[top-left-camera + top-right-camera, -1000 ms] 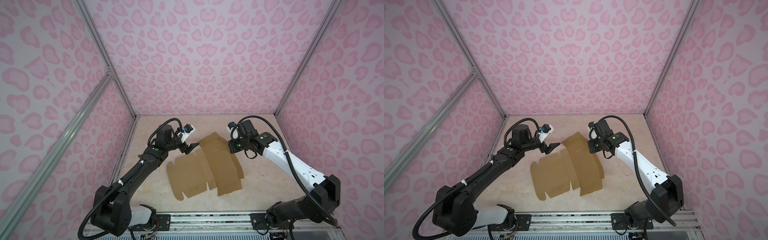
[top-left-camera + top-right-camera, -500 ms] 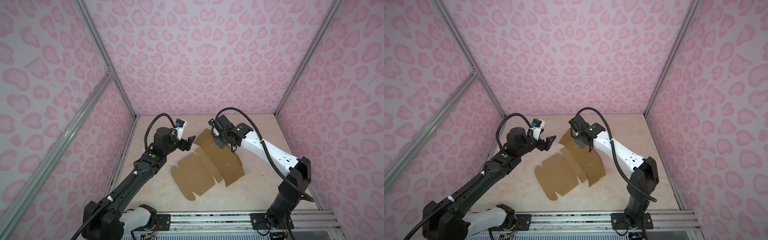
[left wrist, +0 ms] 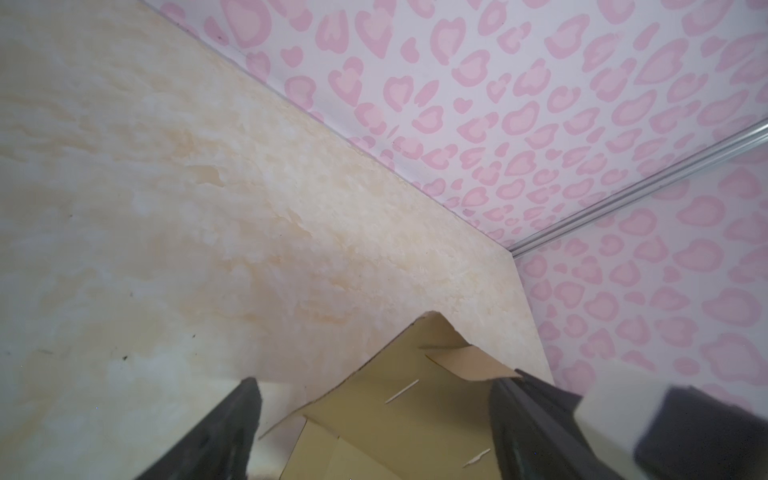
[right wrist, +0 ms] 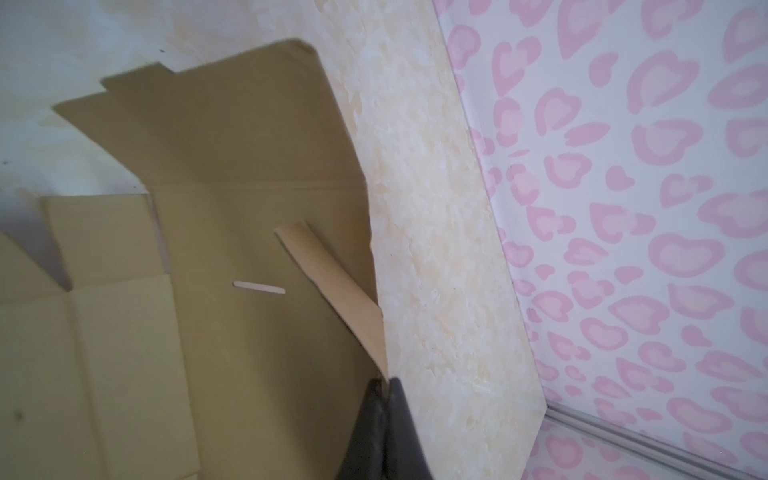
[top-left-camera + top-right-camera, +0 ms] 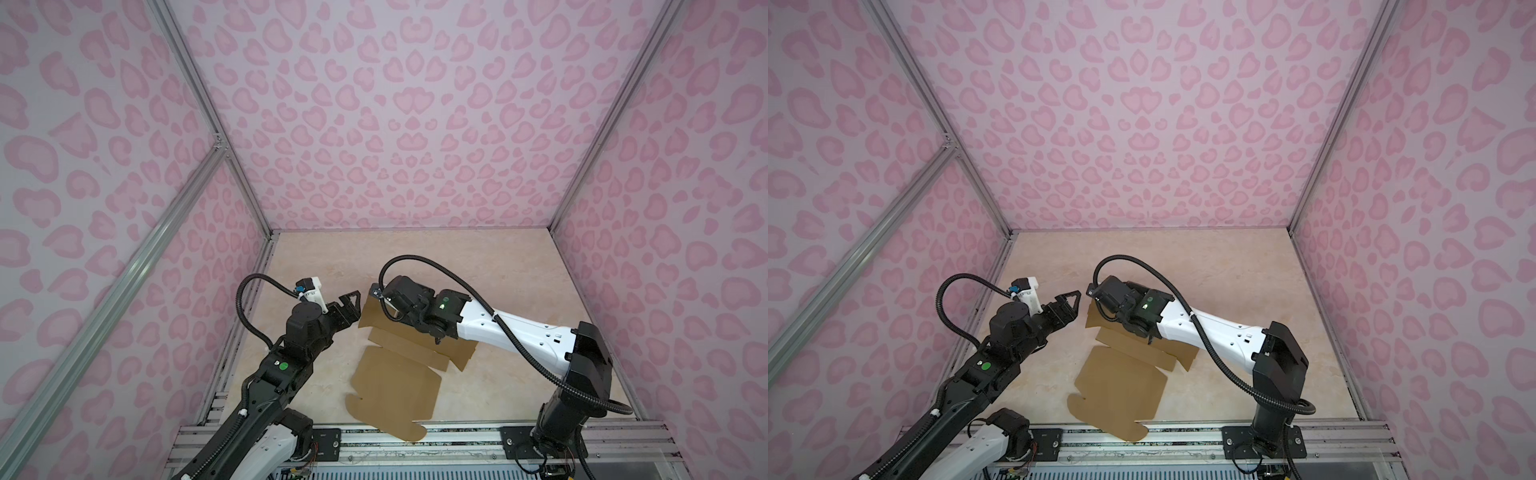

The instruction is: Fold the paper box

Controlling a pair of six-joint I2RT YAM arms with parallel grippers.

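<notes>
The paper box (image 5: 395,386) (image 5: 1117,386) is a flat brown cardboard sheet on the beige table, its near end hanging over the front rail. Its far end is raised off the table. My right gripper (image 4: 384,382) is shut on the edge of a narrow flap (image 4: 332,282) there; in both top views it (image 5: 388,313) (image 5: 1106,316) sits over the sheet's far left corner. My left gripper (image 5: 353,309) (image 5: 1073,309) is open just left of that corner, holding nothing. In the left wrist view the box corner (image 3: 432,345) shows between its spread fingers (image 3: 245,407).
Pink patterned walls with aluminium posts close in the table (image 5: 478,266) on three sides. A metal rail (image 5: 457,436) runs along the front edge, with both arm bases on it. The right arm's white link (image 5: 519,336) lies across the sheet's right side.
The right gripper, still shut on the flap, swung left and turned the sheet, so its near end now overhangs the front rail. The left gripper stayed open and drew back a little.
</notes>
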